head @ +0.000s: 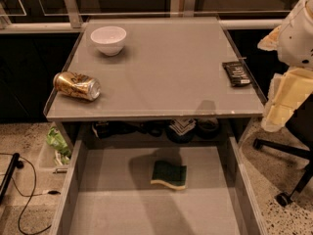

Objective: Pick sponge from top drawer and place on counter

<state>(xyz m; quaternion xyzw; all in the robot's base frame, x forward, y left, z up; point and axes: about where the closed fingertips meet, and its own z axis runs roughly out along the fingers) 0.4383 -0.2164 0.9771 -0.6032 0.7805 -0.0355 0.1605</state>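
Shows a white bowl [108,39] upper left, a gold can [77,85] lying sideways at left, a black packet [236,73] at right, possibly green wrapping [57,143] lower left.

The white arm [297,31] sits at the far right, its pale gripper [286,99] hanging downward.

Dim warm light, soft shine on the counter [166,77] left of the gripper [282,99] at the right edge, dark shadow around the sponge [169,175], black at the back
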